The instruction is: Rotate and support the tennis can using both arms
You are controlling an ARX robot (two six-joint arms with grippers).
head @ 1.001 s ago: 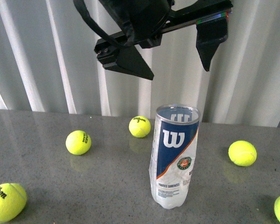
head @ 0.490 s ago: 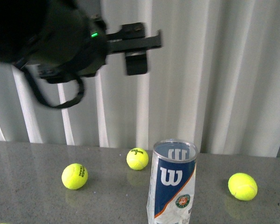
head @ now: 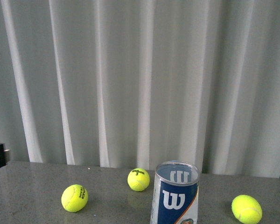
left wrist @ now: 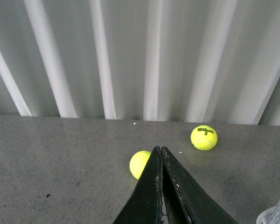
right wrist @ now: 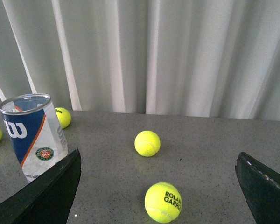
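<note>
The tennis can (head: 175,193) stands upright on the grey table, a clear tube with a blue-and-white W label and a silvery rim. Its base is cut off by the front view's lower edge. Only a small black part of an arm shows at that view's left edge. My left gripper (left wrist: 159,149) is shut with nothing in it, low over the table, and only a sliver of the can (left wrist: 276,212) shows off to one side. My right gripper (right wrist: 158,154) is wide open and empty. The can (right wrist: 32,135) stands just beyond one of its fingers (right wrist: 51,186), apart from it.
Yellow tennis balls lie about the table (head: 32,186): three around the can in the front view (head: 74,198) (head: 138,179) (head: 247,208). Two balls (right wrist: 147,143) (right wrist: 163,202) lie between my right gripper's fingers. One ball (left wrist: 139,163) lies just past my left fingertips. A white curtain (head: 140,84) hangs behind.
The black arm that crossed the top of the front view has moved left and almost out of it. The can now sits lower in that view, base cut off.
</note>
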